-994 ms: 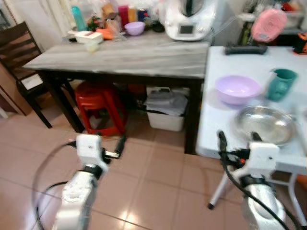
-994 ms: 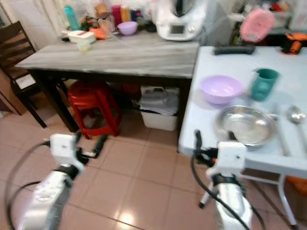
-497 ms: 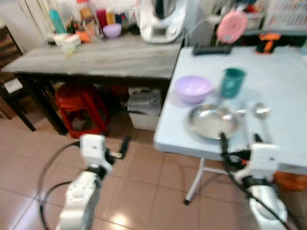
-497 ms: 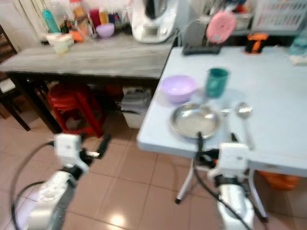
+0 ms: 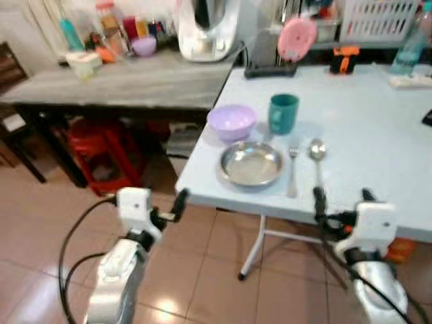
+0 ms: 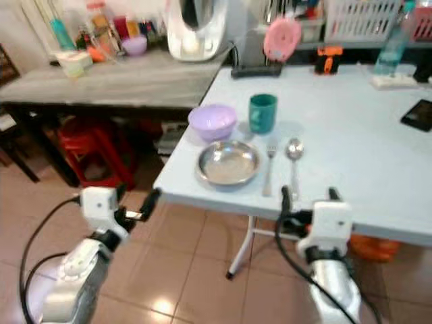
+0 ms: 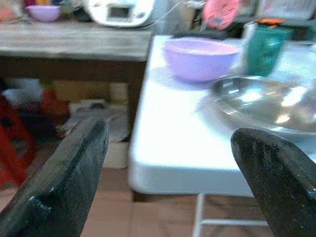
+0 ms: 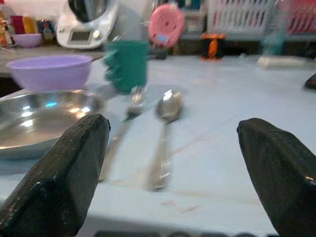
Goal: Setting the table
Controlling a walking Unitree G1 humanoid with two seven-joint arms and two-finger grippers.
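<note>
Change: the camera had swung right since a second earlier, so the light-blue table (image 5: 378, 135) sat mid-view
Right gripper (image 5: 341, 196): fingers apart, at the table's near edge, empty
Left gripper (image 5: 179, 199): fingers apart, over the floor by the table's corner
Spoon (image 5: 317, 155): just beyond the right gripper
Fork (image 5: 292, 169): between spoon and steel plate (image 5: 251, 164)
Lilac bowl (image 5: 231, 122), green cup (image 5: 283, 113): behind the plate

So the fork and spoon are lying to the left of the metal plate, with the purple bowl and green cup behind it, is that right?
Not quite. The fork and spoon lie to the right of the metal plate, not the left, as the left eye view shows. The rest holds: the purple bowl and green cup stand behind the plate on the light blue table.
</note>
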